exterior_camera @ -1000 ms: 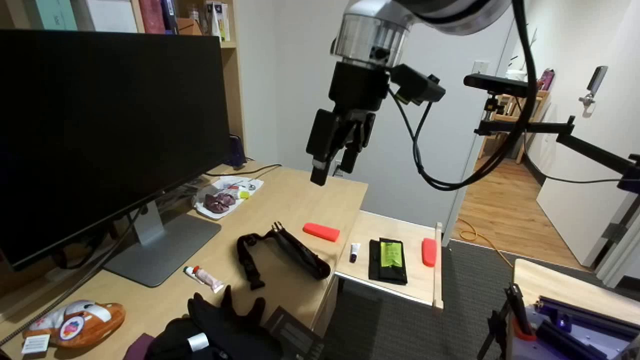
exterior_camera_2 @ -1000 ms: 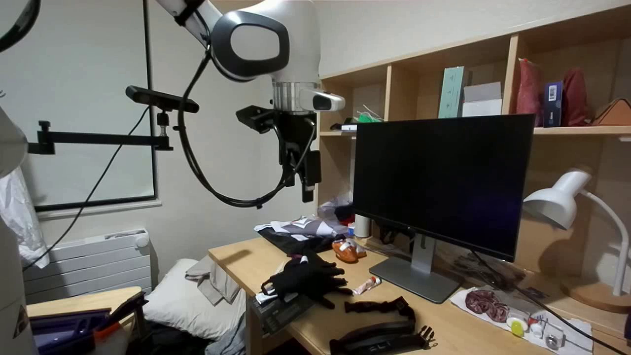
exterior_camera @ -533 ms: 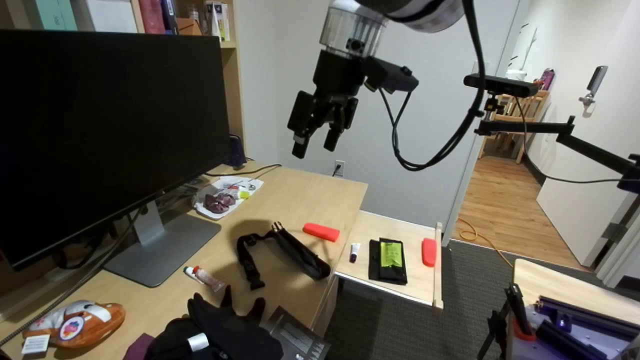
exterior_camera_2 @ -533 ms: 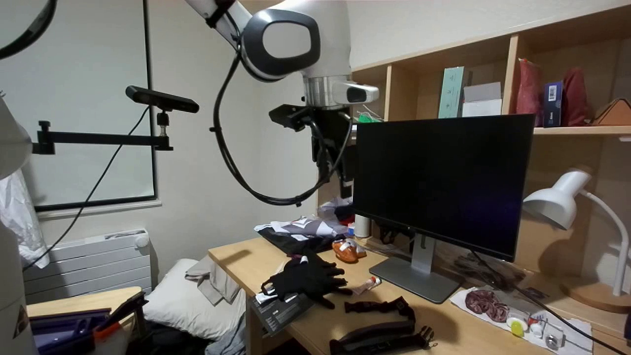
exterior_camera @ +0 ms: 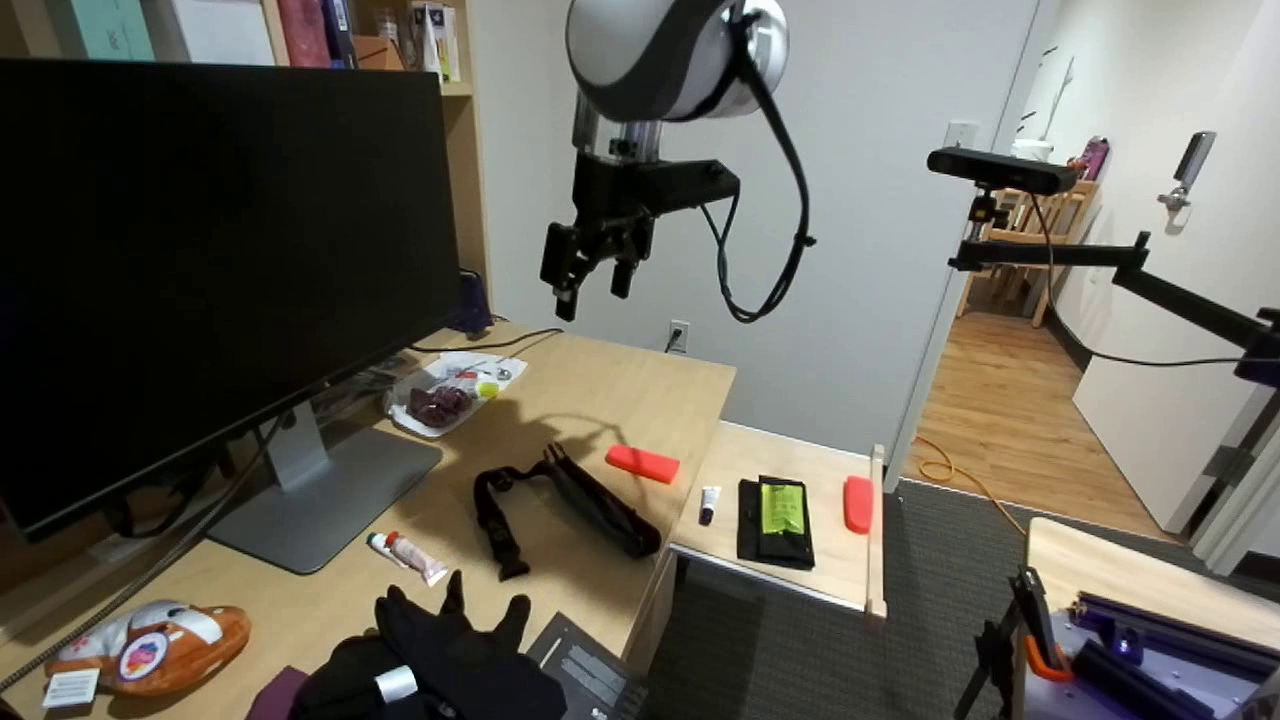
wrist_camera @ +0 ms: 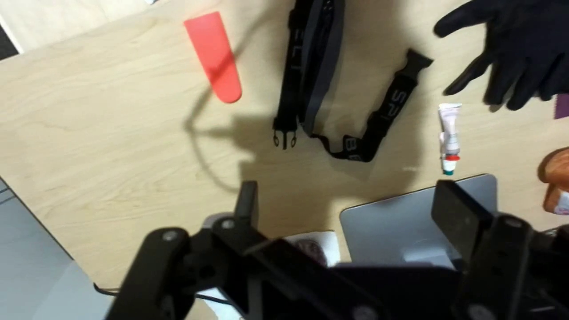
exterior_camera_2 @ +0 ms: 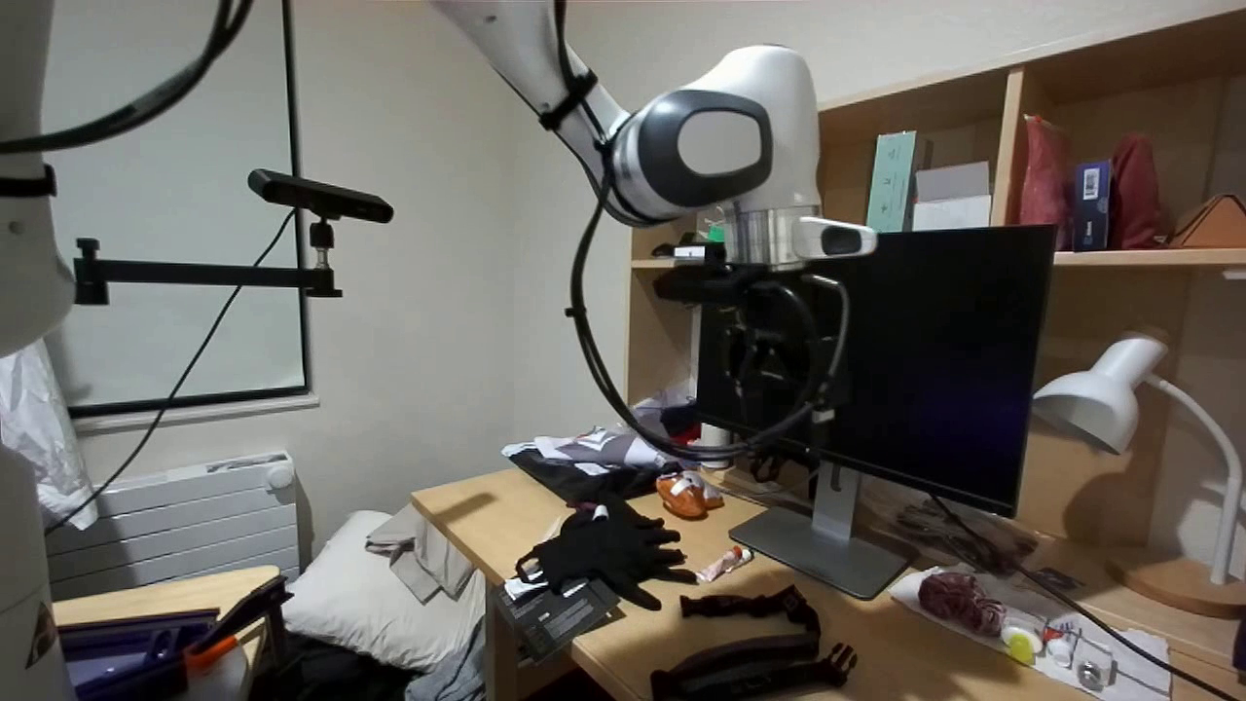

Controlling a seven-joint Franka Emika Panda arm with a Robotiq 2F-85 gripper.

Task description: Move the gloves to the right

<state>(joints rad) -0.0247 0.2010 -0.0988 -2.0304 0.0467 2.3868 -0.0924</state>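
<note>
A pale wooden desk [exterior_camera: 640,385] was the biggest thing of all. A white and grey robot arm [exterior_camera_2: 720,146] reached over it. A big, flat, black screen [exterior_camera: 220,260] stood on the desk on a flat silver foot [exterior_camera: 345,500]. At the end of the arm was a black gripper with two fingers [exterior_camera: 594,295]. It hung in the air above the desk, and its fingers were spread wide apart. In the wrist view, you could see the desk and some of the silver foot between them.

The black gloves with long fingers [exterior_camera_2: 608,555] lay in a heap on the desk, near its edge and well apart from the gripper. In the wrist view, they poked in at the top right corner.

A black belt with white letters and a clip [wrist_camera: 293,62] lay bent on the desk near the gloves. A flat, dark grey box [exterior_camera: 590,665] was just beside the gloves, at the desk's edge. A plump orange and white toy [exterior_camera: 190,650] sat near the gloves too. A flat red piece with a round end [wrist_camera: 218,58] lay on the other side of the belt from the gloves. Two little squeeze tubes with red and green caps [wrist_camera: 450,138] lay together between the gloves and the silver foot.
</note>
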